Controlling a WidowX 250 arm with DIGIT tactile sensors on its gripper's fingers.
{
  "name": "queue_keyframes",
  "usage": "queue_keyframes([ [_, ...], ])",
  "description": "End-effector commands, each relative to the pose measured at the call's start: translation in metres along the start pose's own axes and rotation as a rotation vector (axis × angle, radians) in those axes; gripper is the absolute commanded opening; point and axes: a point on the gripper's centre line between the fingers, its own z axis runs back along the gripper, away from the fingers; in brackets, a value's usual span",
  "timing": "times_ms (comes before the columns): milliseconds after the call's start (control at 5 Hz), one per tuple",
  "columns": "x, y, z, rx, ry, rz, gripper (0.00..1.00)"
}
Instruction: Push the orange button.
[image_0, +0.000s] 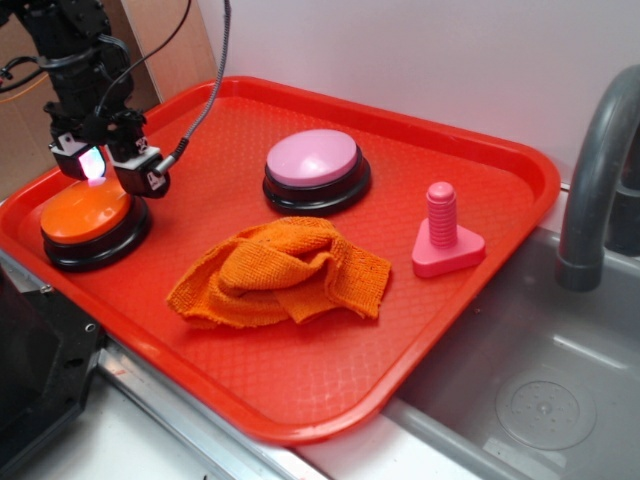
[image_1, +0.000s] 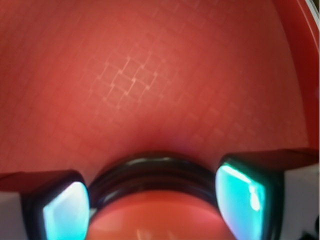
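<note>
Sitting on the tray: four things and the robot's hand above one of them.
Orange button (image_0: 87, 211): at the near left corner of the red tray (image_0: 330, 400), round, shiny orange top, black bottom.
Gripper (image_0: 98, 172): right above the orange button, at its back edge. It looks like it touches the top, but I cannot tell for sure.
Fingers (image_1: 240, 200): spread wide, one on each side of the button (image_1: 155, 215). They hold nothing.
Pink button (image_0: 316, 168): farther back, in the middle of the tray.
Orange cloth (image_0: 285, 272): crumpled in front of the pink button.
Pink toy screw (image_0: 446, 238): standing up, on the right side.
Sink (image_0: 520, 410): beside the tray, with a grey tap (image_0: 598, 170).
</note>
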Motion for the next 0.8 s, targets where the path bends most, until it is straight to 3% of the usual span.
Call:
queue_keyframes([
  [0, 0.007, 0.003, 0.038, -0.062, -0.047, 0.057, 1.00],
  [200, 0.007, 0.000, 0.046, -0.035, -0.035, 0.074, 1.00],
  [600, -0.016, 0.002, 0.062, -0.039, -0.072, 0.072, 1.00],
])
